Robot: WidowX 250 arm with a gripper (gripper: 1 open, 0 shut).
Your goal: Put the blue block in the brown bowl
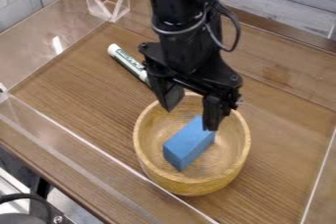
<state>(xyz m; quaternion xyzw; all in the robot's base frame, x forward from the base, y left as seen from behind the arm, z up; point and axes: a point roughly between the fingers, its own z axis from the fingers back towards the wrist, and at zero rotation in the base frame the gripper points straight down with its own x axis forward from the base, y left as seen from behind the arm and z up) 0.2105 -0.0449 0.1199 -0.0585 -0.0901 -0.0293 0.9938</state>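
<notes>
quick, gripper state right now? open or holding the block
Gripper: open, holding nothing; the blue block lies in the brown bowl below it.

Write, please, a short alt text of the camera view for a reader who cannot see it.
A blue block lies tilted inside a brown wooden bowl on a wooden table, with a black robot gripper open just above it. A green-capped white marker lies on the table behind the bowl.
</notes>
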